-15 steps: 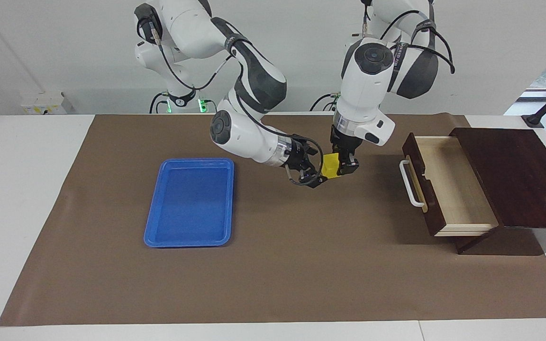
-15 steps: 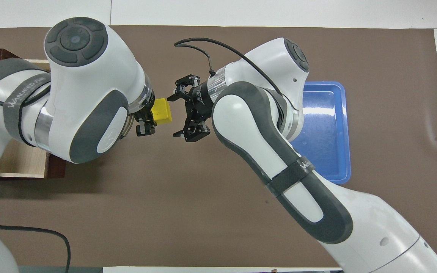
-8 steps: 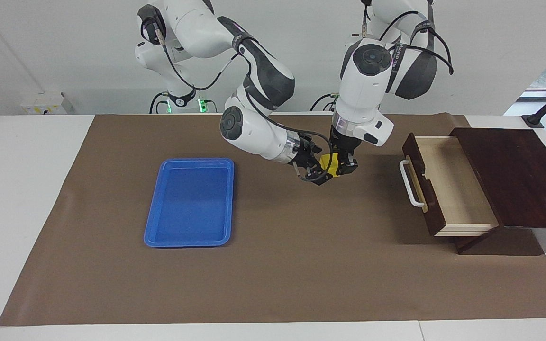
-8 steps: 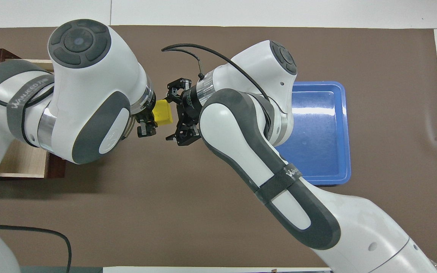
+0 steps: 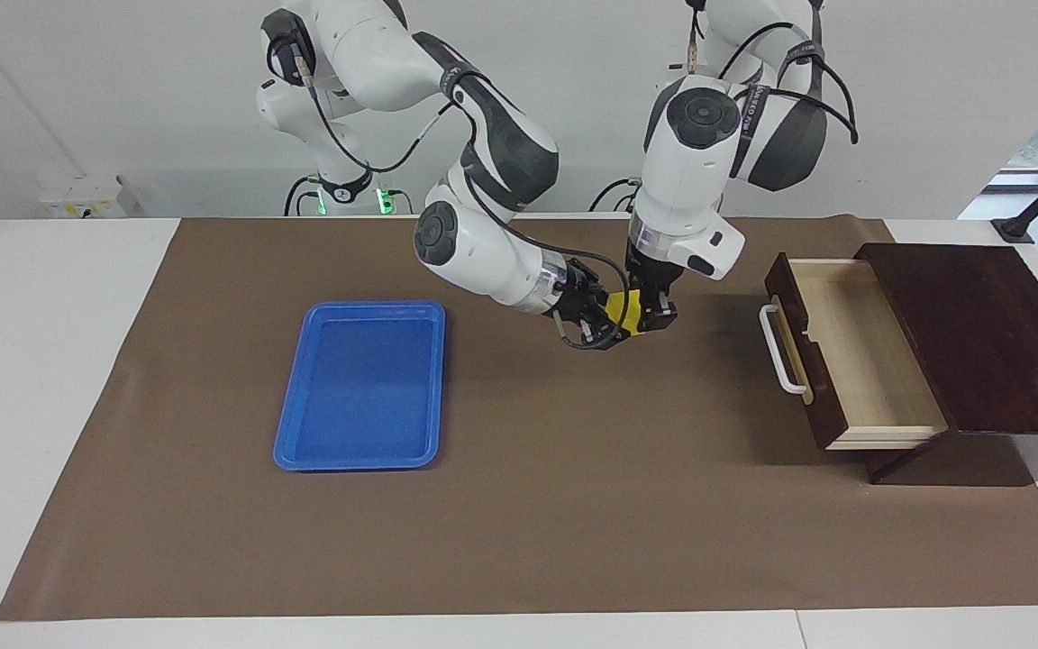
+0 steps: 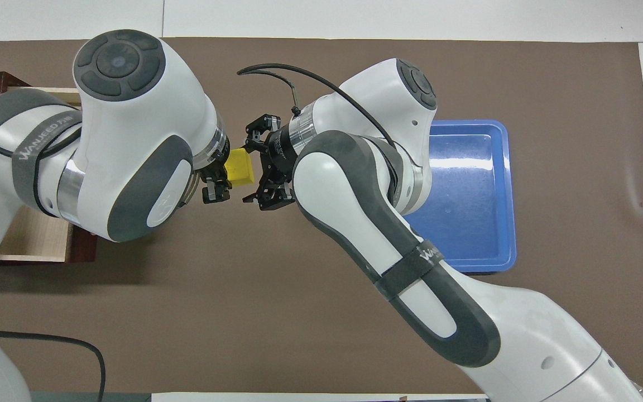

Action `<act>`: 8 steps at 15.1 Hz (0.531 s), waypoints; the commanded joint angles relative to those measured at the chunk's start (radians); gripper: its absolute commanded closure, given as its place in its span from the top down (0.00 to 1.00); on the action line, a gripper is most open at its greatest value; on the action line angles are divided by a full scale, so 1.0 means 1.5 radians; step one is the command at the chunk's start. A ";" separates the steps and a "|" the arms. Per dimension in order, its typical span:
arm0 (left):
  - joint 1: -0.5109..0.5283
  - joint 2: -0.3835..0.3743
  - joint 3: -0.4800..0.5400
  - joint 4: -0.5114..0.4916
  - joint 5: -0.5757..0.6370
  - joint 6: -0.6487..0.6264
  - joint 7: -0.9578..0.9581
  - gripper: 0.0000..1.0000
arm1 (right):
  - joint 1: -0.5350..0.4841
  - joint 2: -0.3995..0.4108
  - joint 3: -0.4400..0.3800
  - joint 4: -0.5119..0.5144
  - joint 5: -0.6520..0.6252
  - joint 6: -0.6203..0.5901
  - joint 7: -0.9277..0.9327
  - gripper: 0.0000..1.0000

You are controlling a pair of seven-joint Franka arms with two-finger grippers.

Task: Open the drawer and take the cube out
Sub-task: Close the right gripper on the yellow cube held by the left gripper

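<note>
The yellow cube (image 5: 631, 311) hangs in the air over the brown mat, between the drawer and the blue tray. My left gripper (image 5: 651, 315) points down and is shut on it; it also shows in the overhead view (image 6: 216, 174) with the cube (image 6: 240, 166). My right gripper (image 5: 611, 323) lies sideways, open, its fingers straddling the cube's tray-side end (image 6: 250, 167). The dark brown drawer (image 5: 852, 356) is pulled out of its cabinet (image 5: 978, 333) at the left arm's end. Its pale interior is bare and its white handle (image 5: 780, 351) faces the mat's middle.
A blue tray (image 5: 361, 383) lies flat on the brown mat (image 5: 573, 505) toward the right arm's end, with nothing in it; it also shows in the overhead view (image 6: 469, 195). White table edges surround the mat.
My right gripper has moved toward the left arm's end, from just short of the cube to having its open fingers around it. My left gripper has held the cube almost still.
</note>
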 commanded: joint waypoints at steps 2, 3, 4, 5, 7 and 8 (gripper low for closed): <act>-0.009 -0.013 0.014 -0.014 0.002 0.019 0.009 0.00 | -0.006 0.006 0.006 0.013 -0.014 -0.022 0.021 0.00; -0.009 -0.013 0.014 -0.014 0.002 0.019 0.010 0.00 | -0.007 0.006 0.006 0.014 -0.013 -0.019 0.021 0.00; -0.009 -0.013 0.014 -0.014 0.002 0.017 0.012 0.00 | -0.007 0.006 0.006 0.015 -0.012 -0.018 0.020 0.00; -0.009 -0.014 0.014 -0.014 0.002 0.016 0.017 0.00 | -0.007 0.006 0.006 0.016 -0.012 -0.018 0.020 0.00; -0.008 -0.014 0.014 -0.014 0.002 0.013 0.029 0.00 | -0.007 0.007 0.006 0.016 -0.012 -0.018 0.020 0.00; -0.008 -0.014 0.014 -0.014 0.002 0.013 0.038 0.38 | -0.007 0.007 0.006 0.017 -0.011 -0.018 0.020 0.00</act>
